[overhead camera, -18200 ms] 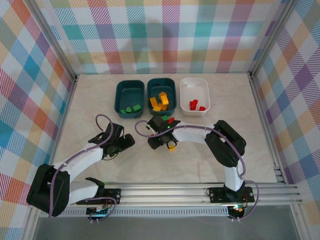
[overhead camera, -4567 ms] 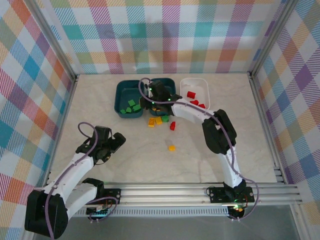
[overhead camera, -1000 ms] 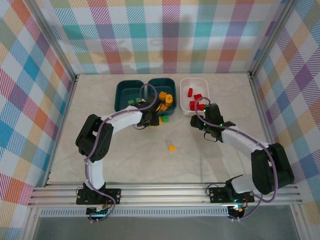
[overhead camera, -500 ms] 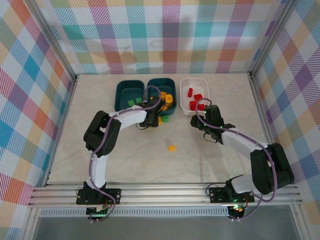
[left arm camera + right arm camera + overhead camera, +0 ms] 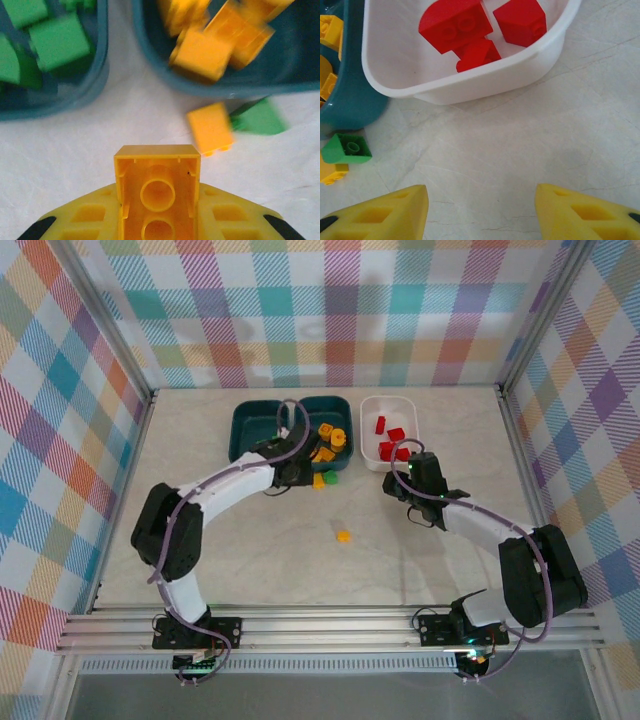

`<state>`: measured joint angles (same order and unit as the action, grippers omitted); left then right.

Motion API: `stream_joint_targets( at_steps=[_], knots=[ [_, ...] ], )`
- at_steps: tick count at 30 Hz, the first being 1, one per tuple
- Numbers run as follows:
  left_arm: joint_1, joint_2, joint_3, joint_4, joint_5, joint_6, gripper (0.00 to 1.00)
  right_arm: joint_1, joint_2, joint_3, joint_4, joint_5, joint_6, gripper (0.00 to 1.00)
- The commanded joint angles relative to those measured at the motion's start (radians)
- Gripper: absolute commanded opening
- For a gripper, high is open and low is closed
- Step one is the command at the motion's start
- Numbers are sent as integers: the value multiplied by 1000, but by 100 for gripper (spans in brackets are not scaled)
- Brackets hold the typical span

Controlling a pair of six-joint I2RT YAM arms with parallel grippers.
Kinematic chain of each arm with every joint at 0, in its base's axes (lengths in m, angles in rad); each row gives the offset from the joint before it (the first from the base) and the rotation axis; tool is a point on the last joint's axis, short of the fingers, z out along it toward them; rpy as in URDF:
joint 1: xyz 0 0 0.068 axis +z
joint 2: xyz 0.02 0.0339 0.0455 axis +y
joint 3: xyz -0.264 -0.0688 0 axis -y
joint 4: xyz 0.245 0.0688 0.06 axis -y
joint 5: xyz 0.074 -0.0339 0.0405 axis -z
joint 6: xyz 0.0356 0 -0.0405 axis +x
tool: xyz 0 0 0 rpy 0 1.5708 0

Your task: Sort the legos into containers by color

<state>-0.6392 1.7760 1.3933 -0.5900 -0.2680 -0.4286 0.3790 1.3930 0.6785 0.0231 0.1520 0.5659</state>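
Note:
My left gripper is shut on a yellow lego, hollow underside toward the wrist camera, just in front of the two dark teal bins. The left teal bin holds green legos. The middle teal bin holds yellow legos. A loose yellow lego and a green lego lie in front of it. My right gripper is open over bare table, short of the white bin with red legos.
One small yellow-orange piece lies alone mid-table between the arms. The right wrist view also catches the green lego, the loose yellow lego and the middle teal bin's corner. Checkered walls enclose the table on three sides.
The left arm's elbow has swung forward and its gripper has moved up and toward the teal bins, closing on the yellow lego. The right arm has moved right, toward the white bin.

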Motion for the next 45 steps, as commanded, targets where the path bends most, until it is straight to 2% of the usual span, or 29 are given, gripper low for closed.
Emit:
stream_joint_targets(
  at_steps=[1, 8, 13, 18, 20, 22, 25, 29, 34, 36, 38, 42, 45],
  knots=[
    [1, 70, 161, -81, -32, 62, 25, 15, 11, -9, 40, 19, 11, 58],
    [15, 379, 534, -179, 19, 98, 25, 23, 22, -13, 49, 44, -1, 58],
    [36, 523, 727, -248, 46, 89, 31, 41, 29, -5, 69, -10, -26, 59],
    [50, 560, 787, -258, 62, 93, 43, 103, 53, 23, 56, 30, -64, 60],
    [54, 564, 811, -274, 66, 99, 52, 111, 60, 28, 52, 38, -69, 60],
    [55, 538, 816, -275, 73, 107, 63, 119, 63, 29, 54, 40, -70, 61],
    [53, 460, 784, -259, 119, 106, 70, 143, 64, 36, 52, 43, -82, 61],
    [52, 240, 552, -126, 177, 78, 73, 208, 85, 62, 36, 24, -69, 62],
    [57, -127, 35, 76, 104, 8, 85, 311, 133, 141, -113, -11, 14, 65],
    [68, -262, -178, 131, 75, -40, 89, 356, 139, 157, -174, -35, 39, 69],
    [84, -366, -353, 172, 72, -80, 93, 386, 145, 166, -239, -47, 71, 71],
    [120, -511, -654, 224, 108, -196, 93, 440, 178, 193, -338, -28, 97, 72],
    [122, -600, -808, 281, 122, -238, 93, 472, 233, 225, -372, -41, 97, 70]
  ],
)
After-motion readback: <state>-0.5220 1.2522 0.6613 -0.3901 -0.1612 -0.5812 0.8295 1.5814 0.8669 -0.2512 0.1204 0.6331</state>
